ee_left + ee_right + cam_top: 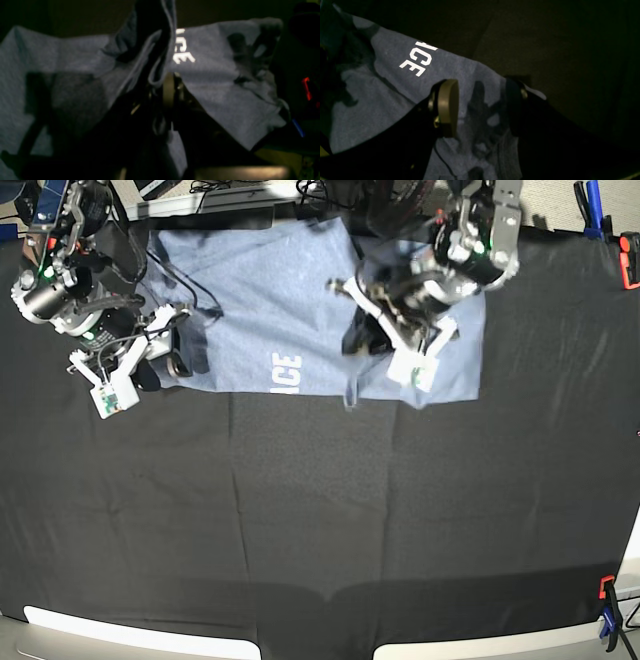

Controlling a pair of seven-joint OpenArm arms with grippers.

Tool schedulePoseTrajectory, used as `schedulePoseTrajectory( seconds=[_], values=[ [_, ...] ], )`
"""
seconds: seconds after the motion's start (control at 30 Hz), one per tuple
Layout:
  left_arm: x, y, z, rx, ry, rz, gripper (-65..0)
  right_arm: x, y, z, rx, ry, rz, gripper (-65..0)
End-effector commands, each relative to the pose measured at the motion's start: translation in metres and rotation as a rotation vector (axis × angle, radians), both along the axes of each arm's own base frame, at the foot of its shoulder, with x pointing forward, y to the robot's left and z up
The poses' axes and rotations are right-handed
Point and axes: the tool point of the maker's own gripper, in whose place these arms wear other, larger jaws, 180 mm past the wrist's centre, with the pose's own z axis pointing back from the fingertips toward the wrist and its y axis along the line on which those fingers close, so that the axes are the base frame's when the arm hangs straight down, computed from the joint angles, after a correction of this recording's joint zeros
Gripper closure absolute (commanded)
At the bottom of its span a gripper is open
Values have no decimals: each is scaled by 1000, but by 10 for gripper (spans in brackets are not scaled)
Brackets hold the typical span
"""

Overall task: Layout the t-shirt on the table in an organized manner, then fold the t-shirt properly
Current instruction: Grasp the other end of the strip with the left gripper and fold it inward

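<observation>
Our left gripper's point(362, 330) fingers are pressed together on a raised fold of the t-shirt point(255, 310), pinching cloth that stands up in a ridge in the left wrist view point(160, 50). Our right gripper's point(482, 107) fingers point(448, 107) are spread wide, one tan pad and one dark finger hanging above the shirt's corner with fabric visible between them; we cannot tell whether they touch it. Taking the shirt as our landmark: it lies spread at the far edge of the table point(320, 520), its white letters "ACE" point(286, 372) near its front hem. The right gripper is at the shirt's edge on the base view's left, the left gripper over its middle. Red and blue clamps point(606, 605) sit well apart from the shirt at the table's corners.
</observation>
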Motion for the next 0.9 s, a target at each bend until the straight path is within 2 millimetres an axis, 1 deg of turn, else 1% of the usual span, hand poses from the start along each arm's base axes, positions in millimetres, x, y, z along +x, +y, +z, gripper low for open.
schedulePoseTrajectory(
  seconds=[0.0, 0.03, 0.07, 0.1, 0.13, 0.2, 0.27, 0.33, 0.4, 0.47, 0.53, 0.57, 0.67, 0.73, 0.8, 0.83, 0.87],
  values=[
    [4, -3, 11, -31, -35, 5, -98, 6, 0, 12, 1, -46, 12, -293],
    [4, -3, 12, -32, -37, 2, -184, 6, 0, 12, 1, -46, 12, -293],
    [4, -5, 13, -35, -47, -10, -253, 6, 0, 12, 1, -46, 12, -293],
    [3, -8, 16, -41, -61, -31, -292, 6, 0, 12, 1, -46, 12, -293],
    [2, -12, 19, -57, -71, -53, -300, 6, 0, 12, 1, -46, 12, -293],
    [-4, -26, 31, -137, -81, -124, -300, 6, 0, 12, 1, -46, 12, -293],
    [-11, -38, 50, -221, -116, -200, -300, 6, 0, 12, 1, -46, 12, -293],
    [-11, -38, 66, -226, -166, -213, -300, 6, 0, 12, 1, -46, 12, -293],
    [-4, -25, 75, -159, -217, -190, -300, 6, 0, 12, 1, -46, 12, -293],
    [8, -1, 77, -80, -236, -107, -299, 6, 0, 12, 0, -45, 12, -293],
    [19, 27, 70, -14, -219, -6, -299, 6, 0, 12, 1, -45, 12, -293],
    [21, 39, 64, 26, -206, 24, -299, 6, 0, 12, 1, -45, 12, -293],
    [18, 67, 43, 157, -159, 73, -285, 6, 0, 12, 1, -45, 12, -293],
    [13, 76, 33, 216, -137, 82, -259, 6, 1, 12, 3, -46, 13, -293],
    [8, 77, 29, 219, -131, 85, -234, 6, 1, 12, 6, -46, 14, -293],
    [7, 76, 28, 212, -136, 90, -212, 6, 1, 12, 8, -47, 14, -293],
    [6, 76, 24, 207, -131, 92, -169, 6, 1, 12, 8, -47, 14, -293]
  ],
)
